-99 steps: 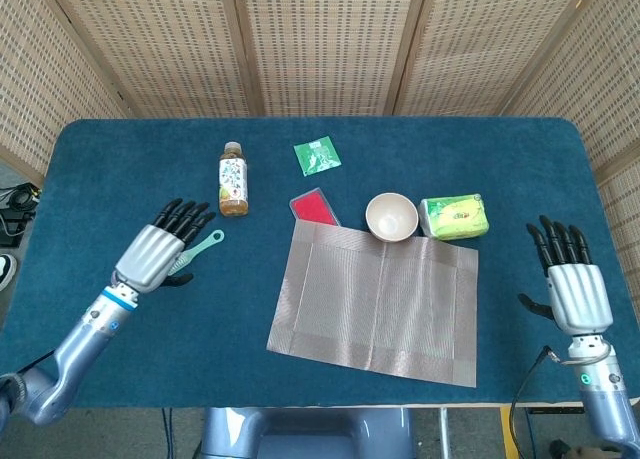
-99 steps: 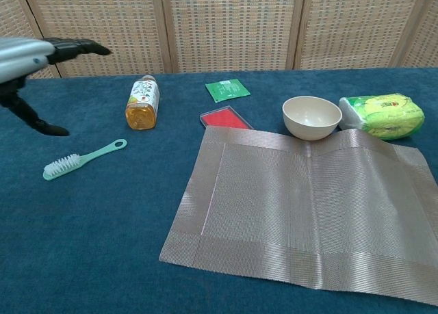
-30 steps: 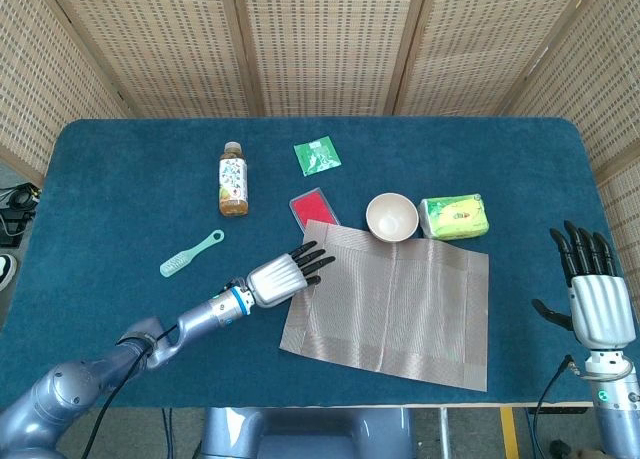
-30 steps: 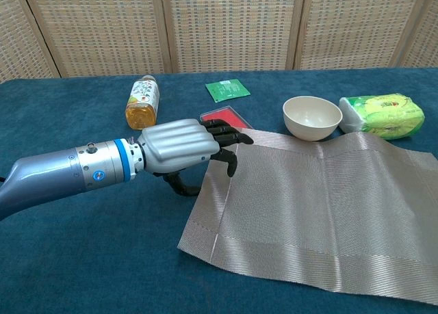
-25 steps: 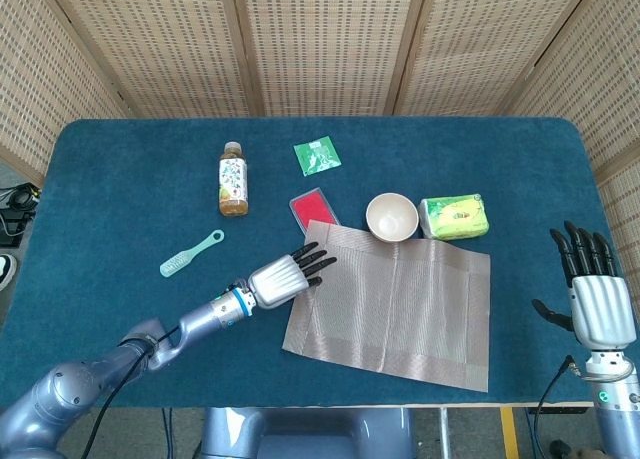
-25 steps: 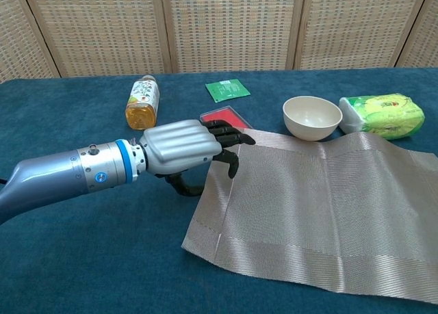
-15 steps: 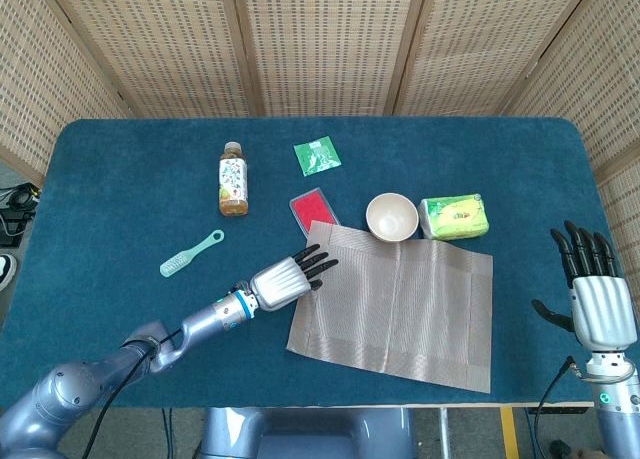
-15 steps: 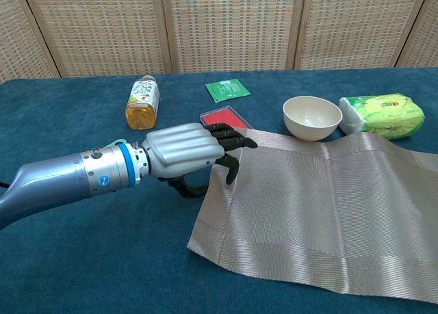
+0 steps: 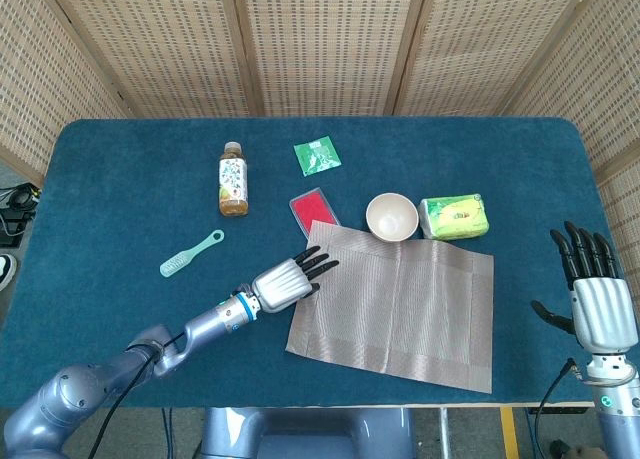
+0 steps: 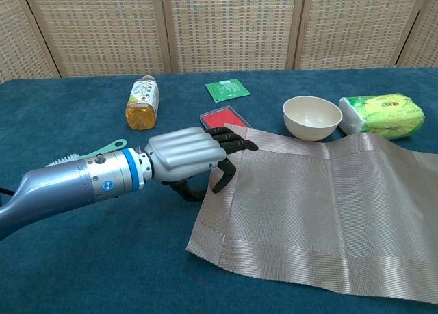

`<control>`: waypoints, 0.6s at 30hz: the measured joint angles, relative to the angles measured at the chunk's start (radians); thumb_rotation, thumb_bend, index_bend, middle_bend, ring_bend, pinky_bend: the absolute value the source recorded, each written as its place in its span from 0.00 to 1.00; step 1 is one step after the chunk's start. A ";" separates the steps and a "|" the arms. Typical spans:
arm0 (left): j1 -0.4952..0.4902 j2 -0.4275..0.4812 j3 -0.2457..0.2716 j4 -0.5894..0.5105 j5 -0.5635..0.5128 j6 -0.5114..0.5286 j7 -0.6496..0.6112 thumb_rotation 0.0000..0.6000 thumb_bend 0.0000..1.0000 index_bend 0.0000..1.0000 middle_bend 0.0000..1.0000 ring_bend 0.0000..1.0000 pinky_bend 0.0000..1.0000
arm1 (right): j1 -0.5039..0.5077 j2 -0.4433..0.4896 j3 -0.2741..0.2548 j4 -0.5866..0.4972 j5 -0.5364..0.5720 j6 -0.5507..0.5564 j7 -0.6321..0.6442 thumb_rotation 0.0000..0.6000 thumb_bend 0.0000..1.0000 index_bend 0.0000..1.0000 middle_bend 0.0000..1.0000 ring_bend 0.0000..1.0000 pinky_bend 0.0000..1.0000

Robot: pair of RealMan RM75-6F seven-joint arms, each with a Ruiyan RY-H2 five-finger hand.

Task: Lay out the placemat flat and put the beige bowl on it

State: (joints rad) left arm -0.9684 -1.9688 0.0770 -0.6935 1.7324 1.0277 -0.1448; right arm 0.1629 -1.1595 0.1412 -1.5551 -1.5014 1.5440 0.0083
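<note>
The woven grey-brown placemat [image 9: 395, 304] [image 10: 321, 204] lies spread on the blue table, its far edge riding up against the beige bowl [image 9: 391, 217] [image 10: 312, 117] and the tissue pack. My left hand [image 9: 283, 281] [image 10: 188, 155] lies flat at the mat's left edge, toward its far corner, its dark fingertips [image 10: 239, 144] resting on the mat's border, holding nothing. The bowl stands upright and empty just beyond the mat's far edge. My right hand [image 9: 597, 292] hovers with its fingers spread at the table's right edge, well away from the mat; only the head view shows it.
A green tissue pack [image 9: 456, 217] [image 10: 378, 114] sits right of the bowl. A red flat box [image 9: 313, 208] [image 10: 225, 117] pokes out from under the mat's far-left corner. Further left lie a drink bottle [image 9: 232, 179] and a mint brush [image 9: 190, 253]; a green sachet lies behind the red box.
My left hand swung in from the far left to the mat's left edge and has pushed the mat to the right. The right hand barely moved.
</note>
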 measured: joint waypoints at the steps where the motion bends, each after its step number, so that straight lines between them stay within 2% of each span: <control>1: 0.001 -0.002 -0.001 0.001 -0.001 0.001 -0.002 1.00 0.46 0.66 0.00 0.00 0.00 | 0.000 0.000 0.000 -0.001 -0.001 0.000 0.001 1.00 0.00 0.00 0.00 0.00 0.00; 12: 0.017 0.000 0.001 -0.017 -0.003 0.028 0.003 1.00 0.47 0.74 0.00 0.00 0.00 | -0.003 0.004 0.000 -0.006 -0.006 0.001 0.005 1.00 0.00 0.00 0.00 0.00 0.00; 18: 0.042 0.050 0.002 -0.120 -0.017 0.032 0.061 1.00 0.48 0.77 0.00 0.00 0.00 | -0.006 0.007 -0.001 -0.012 -0.014 0.007 0.006 1.00 0.00 0.00 0.00 0.00 0.00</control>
State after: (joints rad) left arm -0.9269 -1.9188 0.0790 -0.8140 1.7149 1.0600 -0.0838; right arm 0.1573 -1.1521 0.1405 -1.5668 -1.5158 1.5507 0.0140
